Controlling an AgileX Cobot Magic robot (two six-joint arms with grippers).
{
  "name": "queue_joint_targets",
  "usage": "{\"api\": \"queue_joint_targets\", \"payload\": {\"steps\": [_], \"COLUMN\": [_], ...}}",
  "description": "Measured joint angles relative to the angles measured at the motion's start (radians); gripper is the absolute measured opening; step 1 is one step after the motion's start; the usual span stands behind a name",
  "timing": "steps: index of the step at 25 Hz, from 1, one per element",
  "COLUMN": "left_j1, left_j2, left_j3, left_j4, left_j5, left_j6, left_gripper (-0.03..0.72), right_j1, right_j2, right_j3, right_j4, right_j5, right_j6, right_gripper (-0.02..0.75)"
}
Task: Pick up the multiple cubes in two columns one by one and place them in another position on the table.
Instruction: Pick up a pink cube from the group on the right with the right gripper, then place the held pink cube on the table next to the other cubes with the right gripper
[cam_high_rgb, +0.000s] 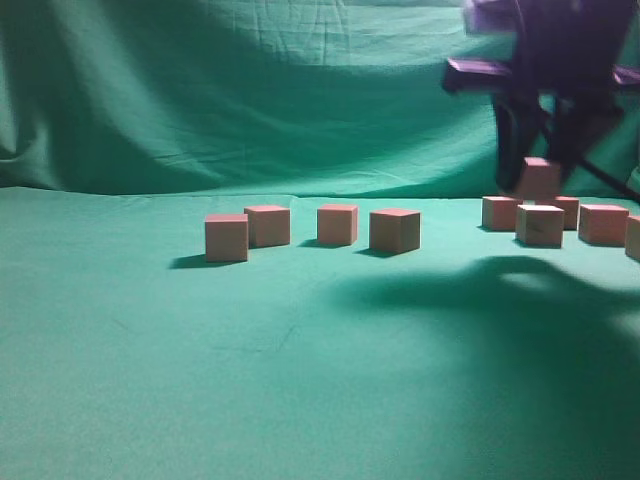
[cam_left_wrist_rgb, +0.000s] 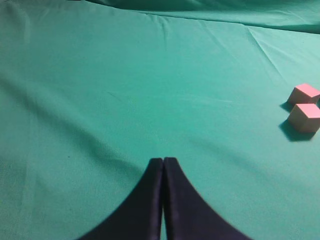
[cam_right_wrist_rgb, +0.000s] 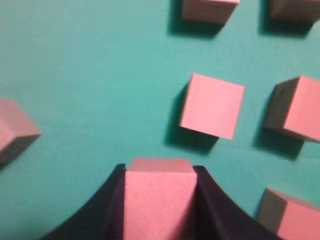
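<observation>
My right gripper (cam_high_rgb: 538, 165) hangs at the far right, shut on one cube (cam_high_rgb: 540, 183) that is lifted just above a cluster of several cubes (cam_high_rgb: 539, 225). In the right wrist view the held cube (cam_right_wrist_rgb: 159, 200) fills the gap between the dark fingers of the gripper (cam_right_wrist_rgb: 159, 170). Below it other cubes lie apart on the cloth, the nearest being one (cam_right_wrist_rgb: 212, 105) just ahead. Several more cubes stand in a loose row at mid-table (cam_high_rgb: 337, 224). My left gripper (cam_left_wrist_rgb: 163, 160) is shut and empty above bare green table (cam_left_wrist_rgb: 125, 100), with two cubes (cam_left_wrist_rgb: 305, 117) off to its right.
The wrinkled green backdrop (cam_high_rgb: 200, 100) rises behind the table (cam_high_rgb: 300, 380). The right arm casts a broad shadow (cam_high_rgb: 480, 290) over the front right of the cloth. The left arm does not show in the exterior view.
</observation>
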Motion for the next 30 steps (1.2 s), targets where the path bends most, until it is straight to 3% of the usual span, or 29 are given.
{"api": "queue_joint_targets", "payload": {"steps": [5,9,14,22,30], "left_j1": [0.0,0.0,0.0,0.0,0.0], "left_j2": [0.0,0.0,0.0,0.0,0.0], "left_j3": [0.0,0.0,0.0,0.0,0.0], "left_j4": [0.0,0.0,0.0,0.0,0.0], "left_j5": [0.0,0.0,0.0,0.0,0.0], "left_j6": [0.0,0.0,0.0,0.0,0.0], "left_gripper": [0.0,0.0,0.0,0.0,0.0], "right_j1": [0.149,0.299,0.403,0.429,0.429], "right_j2": [-0.054,-0.037,0.066,0.248,0.341], "right_j3": [-0.083,-0.106,-0.191,-0.394,-0.465], "right_j4": [0.038,0.134,0.177,0.174,0.125], "right_j5": [0.117,0.178,0.206,0.243,0.291], "right_j6": [-0.043,-0.116,-0.171,-0.229,-0.231], "right_gripper": [0.259,0.259,0.259,0.259,0.259]}}
